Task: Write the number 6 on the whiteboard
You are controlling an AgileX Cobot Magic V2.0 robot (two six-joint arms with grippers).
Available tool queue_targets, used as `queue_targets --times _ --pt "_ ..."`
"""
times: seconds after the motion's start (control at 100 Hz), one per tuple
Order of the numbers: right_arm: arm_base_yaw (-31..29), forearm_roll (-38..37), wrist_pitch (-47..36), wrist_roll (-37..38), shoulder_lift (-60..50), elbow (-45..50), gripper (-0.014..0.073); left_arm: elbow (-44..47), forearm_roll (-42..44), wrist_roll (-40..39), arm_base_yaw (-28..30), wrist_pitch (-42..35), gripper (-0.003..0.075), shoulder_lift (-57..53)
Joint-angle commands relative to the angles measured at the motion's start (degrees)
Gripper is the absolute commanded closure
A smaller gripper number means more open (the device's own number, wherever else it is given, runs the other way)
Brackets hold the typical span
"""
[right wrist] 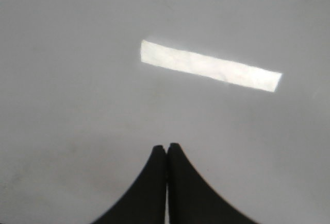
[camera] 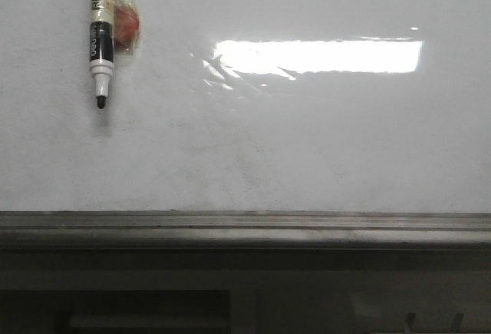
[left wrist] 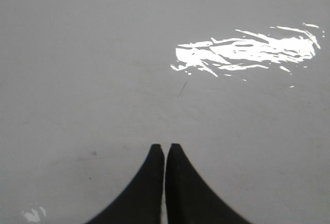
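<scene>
A: Front view. Large glossy white whiteboard (camera: 307, 157) fills the frame, faint smudges across it, a bright rectangular light reflection (camera: 318, 55) right of centre. Grey metal bottom rail (camera: 245, 223) runs the full width along its lower edge.

B: Any number 6 drawn?

A: No black marker line that I can make out on the board in any view. Only smudges and one short faint scratch-like mark (left wrist: 182, 88) in the left wrist view.

B: Pen?

A: White-barrelled marker pen with a black band and black tip (camera: 101, 34), upper left of the board, nearly upright, tip pointing down. A small red-orange object under clear tape or plastic (camera: 126, 21) sits just beside the barrel, touching it on its right. Cannot tell how the pen is fixed.

B: Grippers?

A: Left gripper (left wrist: 165, 149): two black fingers pressed nearly together, a hairline gap, nothing between them, board surface behind. Right gripper (right wrist: 166, 148): same, black fingers closed tip to tip, nothing held. Neither arm shows in the front view.
</scene>
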Motion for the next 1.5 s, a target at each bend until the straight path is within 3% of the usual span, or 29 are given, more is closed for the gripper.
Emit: queue_targets --times 0.0,1.07,1.22,1.49 --pt "-0.5 -0.4 -4.6 -0.2 -1.0 1.2 0.0645 2.7 -0.2 -0.5 -0.2 -4.2 0.0740 -1.8" --pt "-0.5 0.2 -4.7 -0.2 -1.0 1.2 0.0645 2.7 -1.7 -0.5 -0.2 -4.5 0.0740 -1.8" --pt "-0.5 7.2 -5.4 -0.2 -1.0 1.2 0.0645 2.7 -9.7 -0.5 -0.2 -4.8 0.0740 -1.8" --pt "-0.5 36.1 -6.3 -0.2 -1.0 1.2 0.0645 2.7 -37.0 -0.5 -0.2 -4.7 0.0741 -1.8"
